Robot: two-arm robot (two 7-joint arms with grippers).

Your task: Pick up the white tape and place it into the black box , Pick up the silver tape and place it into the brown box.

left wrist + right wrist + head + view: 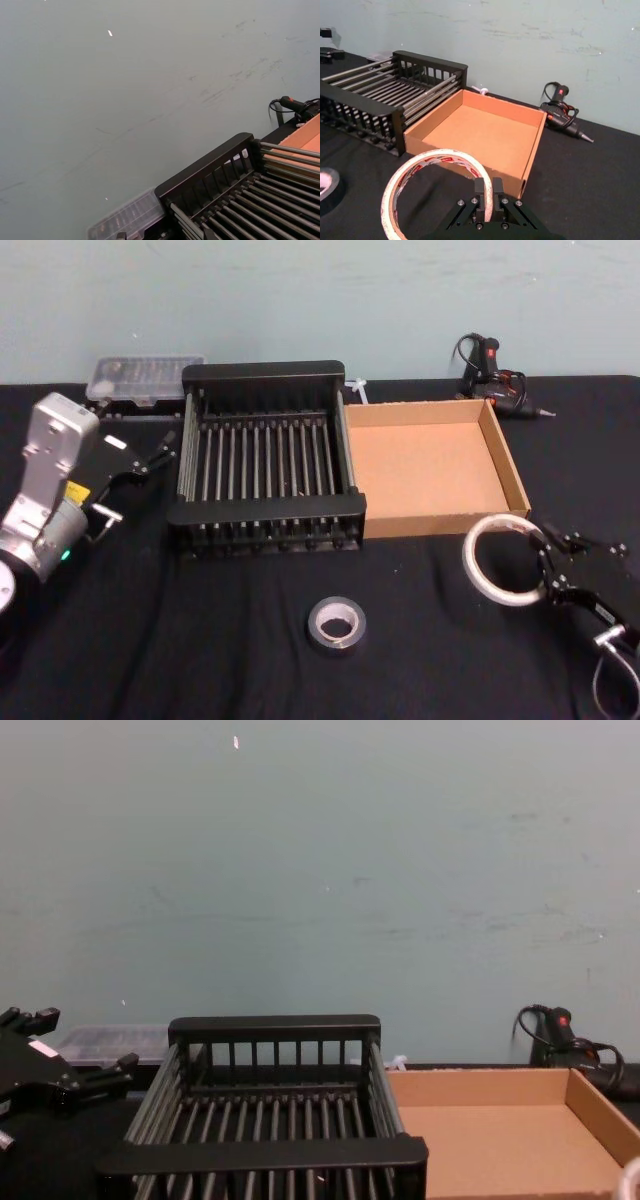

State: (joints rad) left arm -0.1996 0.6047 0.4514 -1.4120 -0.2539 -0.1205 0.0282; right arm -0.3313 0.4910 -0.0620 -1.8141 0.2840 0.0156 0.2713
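Head view: right end effector [545, 565] at the near right of the desk [200, 660], clenched on the rim of the white tape [497, 560], which stands tilted on edge just in front of the brown box [425, 470]. Silver tape [336, 625] lies flat near the desk's front edge, apart from both boxes. Black box [265, 455] touches the brown box's left wall. Left end effector [160, 452] hangs left of the black box — open and empty.

Left wrist view: a corner of the black box [210, 172].

Right wrist view: red printing on the white tape's [420, 165] inner core — not legible. 2 fingertips [480, 192] pinch the rim.

Chest view: both boxes from the side, 1 beside the other.
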